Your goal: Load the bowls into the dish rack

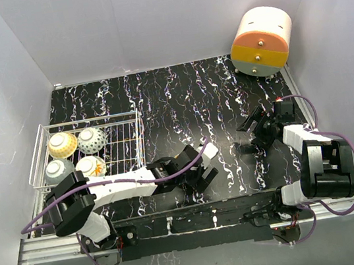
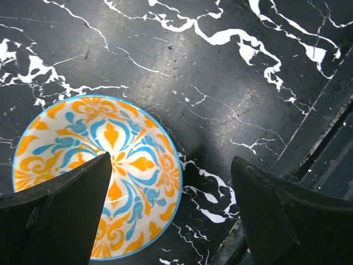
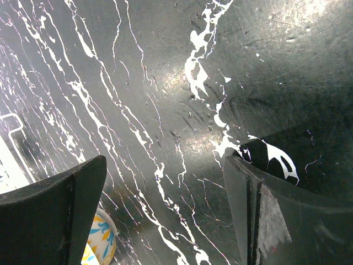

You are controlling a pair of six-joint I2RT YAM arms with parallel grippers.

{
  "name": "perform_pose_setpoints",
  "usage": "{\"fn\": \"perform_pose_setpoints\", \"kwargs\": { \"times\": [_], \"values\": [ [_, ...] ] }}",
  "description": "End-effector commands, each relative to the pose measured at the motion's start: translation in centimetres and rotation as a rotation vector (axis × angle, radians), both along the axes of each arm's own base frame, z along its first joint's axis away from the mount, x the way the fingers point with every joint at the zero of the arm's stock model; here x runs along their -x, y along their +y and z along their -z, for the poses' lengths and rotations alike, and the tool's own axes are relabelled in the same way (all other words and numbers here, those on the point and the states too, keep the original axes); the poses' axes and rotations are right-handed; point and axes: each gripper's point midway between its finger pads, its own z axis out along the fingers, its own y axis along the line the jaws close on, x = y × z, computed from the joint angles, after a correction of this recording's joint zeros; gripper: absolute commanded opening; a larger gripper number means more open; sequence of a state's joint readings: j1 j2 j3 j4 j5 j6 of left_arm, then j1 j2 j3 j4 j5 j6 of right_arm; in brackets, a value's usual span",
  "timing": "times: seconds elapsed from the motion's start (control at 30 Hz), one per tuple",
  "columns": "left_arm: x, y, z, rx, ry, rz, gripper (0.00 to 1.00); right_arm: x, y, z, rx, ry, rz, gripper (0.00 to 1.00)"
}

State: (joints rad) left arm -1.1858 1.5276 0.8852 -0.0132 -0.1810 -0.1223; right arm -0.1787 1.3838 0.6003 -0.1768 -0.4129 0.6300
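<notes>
An orange-and-blue patterned bowl (image 2: 138, 160) with a blue rim stands upright on the black marble table. My left gripper (image 2: 171, 160) hangs open just above it, one finger over the bowl's middle and the other over bare table to its right. From above, the left gripper (image 1: 199, 171) hides this bowl. The white wire dish rack (image 1: 126, 147) at the far left holds several bowls, among them a yellow one (image 1: 62, 144) and a grey-white one (image 1: 91, 140). My right gripper (image 1: 251, 131) is open over bare table at the right (image 3: 164, 160); an edge of the patterned bowl (image 3: 102, 243) shows low in its view.
An orange-and-cream round drawer unit (image 1: 261, 41) stands at the back right corner. White walls close in the table on three sides. The rack's right half (image 1: 127, 136) holds no bowl. The arms' black base rail (image 1: 190, 220) runs along the near edge.
</notes>
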Motion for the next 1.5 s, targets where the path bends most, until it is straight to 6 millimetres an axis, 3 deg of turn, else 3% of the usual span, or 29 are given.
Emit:
{"fn": "perform_pose_setpoints", "kwargs": {
  "times": [0.0, 0.43, 0.57, 0.67, 0.77, 0.83, 0.9, 1.0, 1.1, 1.37, 1.4, 1.47],
  "values": [
    [0.8, -1.1, -0.1, 0.042, 0.010, 0.038, 0.86, -0.7, -0.8, 0.2, 0.042, -0.009, 0.013, 0.91],
    [0.0, 0.9, 4.9, -0.064, -0.003, -0.045, 0.81, -0.6, -0.8, 0.2, 0.042, -0.008, 0.015, 0.91],
    [-0.2, 1.0, 5.8, -0.088, -0.006, -0.052, 0.55, -0.7, -0.8, 0.2, 0.044, -0.008, 0.015, 0.91],
    [-0.1, 1.1, 6.5, -0.097, 0.005, -0.059, 0.47, -0.6, -0.9, 0.2, 0.044, -0.007, 0.015, 0.91],
    [0.0, 1.5, 7.1, -0.114, 0.016, -0.070, 0.24, -0.6, -0.9, 0.2, 0.044, -0.006, 0.015, 0.91],
    [0.0, 1.6, 7.2, -0.120, 0.020, -0.079, 0.00, -0.6, -0.9, 0.2, 0.044, -0.006, 0.016, 0.91],
    [0.0, 1.7, 6.8, -0.120, 0.020, -0.083, 0.00, -0.7, -0.8, 0.2, 0.043, -0.007, 0.016, 0.91],
    [-0.3, 1.2, 5.3, -0.088, 0.007, -0.094, 0.00, -0.7, -0.9, 0.2, 0.043, -0.005, 0.017, 0.91],
    [-1.0, 0.3, 2.3, -0.009, -0.022, -0.119, 0.00, -0.8, -0.9, 0.1, 0.042, -0.007, 0.019, 0.91],
    [-3.9, -1.6, -9.8, 0.349, -0.152, -0.189, 0.00, -0.8, -0.8, 0.1, 0.038, -0.006, 0.018, 0.91],
    [-4.4, -1.4, -11.8, 0.404, -0.169, -0.203, 0.00, -0.8, -0.8, 0.1, 0.038, -0.006, 0.018, 0.91],
    [-5.8, -1.0, -13.9, 0.493, -0.166, -0.236, 0.00, -0.8, -0.8, 0.0, 0.038, -0.008, 0.017, 0.91]
  ]
}}
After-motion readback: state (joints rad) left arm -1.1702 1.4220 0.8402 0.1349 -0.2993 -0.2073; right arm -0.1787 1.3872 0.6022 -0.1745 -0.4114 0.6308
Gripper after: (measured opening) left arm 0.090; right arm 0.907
